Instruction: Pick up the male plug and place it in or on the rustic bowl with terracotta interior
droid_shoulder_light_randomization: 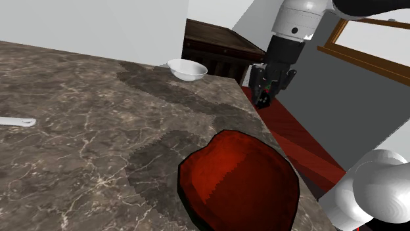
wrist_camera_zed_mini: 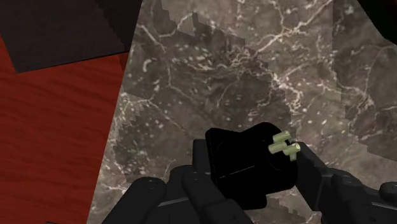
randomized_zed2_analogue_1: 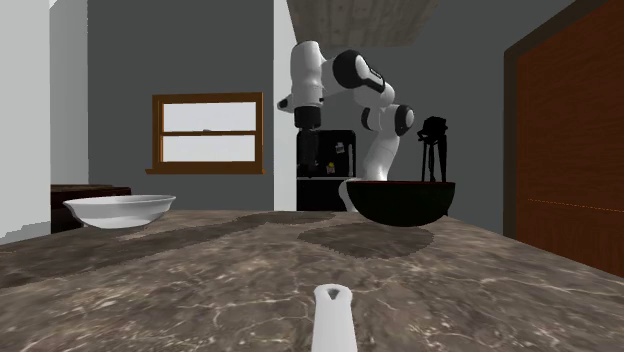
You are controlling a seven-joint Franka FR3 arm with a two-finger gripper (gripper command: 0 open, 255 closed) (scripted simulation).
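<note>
My black gripper (wrist_camera_zed_mini: 251, 175) is shut on the male plug (wrist_camera_zed_mini: 248, 162), a black block with pale brass prongs (wrist_camera_zed_mini: 283, 145) sticking out to one side. In the shoulder view the gripper (droid_shoulder_light_randomization: 267, 90) hangs in the air over the counter's far right edge, beyond the bowl. The bowl (droid_shoulder_light_randomization: 240, 180) is dark outside and deep red inside, and stands on the marble counter (droid_shoulder_light_randomization: 98, 131) near the stand. The second exterior view shows that bowl (randomized_zed2_analogue_1: 401, 201) as a black shape with a red rim, and the arm reaches over behind it.
A white bowl (droid_shoulder_light_randomization: 187, 69) stands at the counter's far corner, also seen as the white bowl (randomized_zed2_analogue_1: 119, 209) in the second exterior view. A white utensil (droid_shoulder_light_randomization: 18, 121) lies at the shoulder view's left. Red floor (wrist_camera_zed_mini: 57, 140) lies below the counter edge, and a dark wooden cabinet (droid_shoulder_light_randomization: 217, 42) stands behind.
</note>
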